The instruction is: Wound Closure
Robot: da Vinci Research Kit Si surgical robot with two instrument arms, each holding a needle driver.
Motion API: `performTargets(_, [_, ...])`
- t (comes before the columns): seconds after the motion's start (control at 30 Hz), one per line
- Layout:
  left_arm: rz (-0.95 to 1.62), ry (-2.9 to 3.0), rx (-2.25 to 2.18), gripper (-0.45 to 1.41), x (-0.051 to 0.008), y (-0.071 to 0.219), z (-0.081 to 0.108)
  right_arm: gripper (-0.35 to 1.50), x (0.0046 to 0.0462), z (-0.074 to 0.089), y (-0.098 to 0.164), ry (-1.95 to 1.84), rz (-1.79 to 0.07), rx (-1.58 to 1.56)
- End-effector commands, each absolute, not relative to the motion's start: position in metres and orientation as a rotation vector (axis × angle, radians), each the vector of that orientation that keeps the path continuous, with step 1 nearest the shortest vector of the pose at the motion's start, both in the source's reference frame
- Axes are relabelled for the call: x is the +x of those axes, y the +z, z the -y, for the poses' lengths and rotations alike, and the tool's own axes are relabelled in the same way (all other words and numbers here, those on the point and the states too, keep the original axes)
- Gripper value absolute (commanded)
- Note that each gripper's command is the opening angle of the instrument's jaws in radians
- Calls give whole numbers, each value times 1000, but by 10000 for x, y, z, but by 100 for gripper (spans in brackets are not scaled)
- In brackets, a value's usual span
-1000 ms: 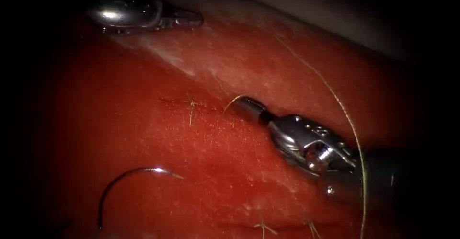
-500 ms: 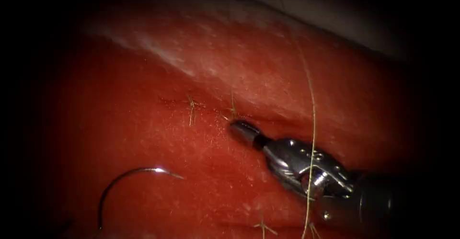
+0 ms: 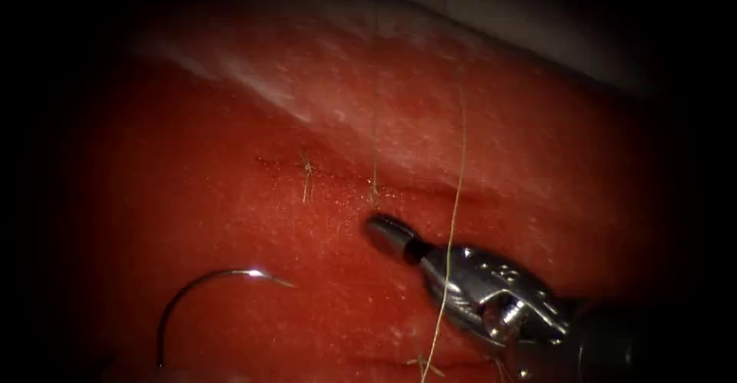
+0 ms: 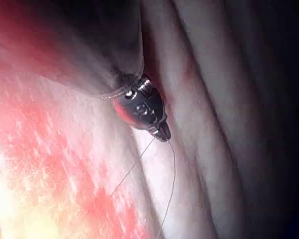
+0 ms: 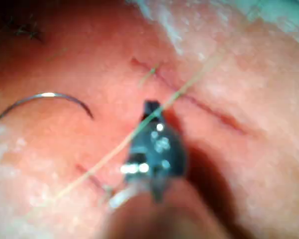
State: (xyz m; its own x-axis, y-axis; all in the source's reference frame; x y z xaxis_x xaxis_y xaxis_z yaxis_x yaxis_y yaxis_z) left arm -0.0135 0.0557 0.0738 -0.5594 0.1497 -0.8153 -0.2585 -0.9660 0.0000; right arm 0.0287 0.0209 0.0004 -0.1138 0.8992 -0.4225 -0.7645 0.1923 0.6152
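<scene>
The needle is left lying loose on the tissue.
The curved needle is seen left of the cut, unheld. Thread is pinched by the left hand; the right hand is pressed together, holding nothing.

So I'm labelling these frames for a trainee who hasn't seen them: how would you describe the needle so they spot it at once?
Start from the red tissue and its cut with a knotted stitch. Well below and left of that lies the needle, flat on the surface, free of any tool. Unlike the fine pale thread, it is a dark, rigid, evenly curved arc with a bright glint.
</scene>
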Motion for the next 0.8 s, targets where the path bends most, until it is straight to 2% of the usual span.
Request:
performTargets(0.03, [-184, 2583, -1332, -35, -141, 746, -564, -35, 295, -205, 7, 1416, -904, 191])
performTargets(0.8, [-268, 2630, -1282, -35, -136, 821, -604, -35, 296, -192, 18, 1385, -868, 192])
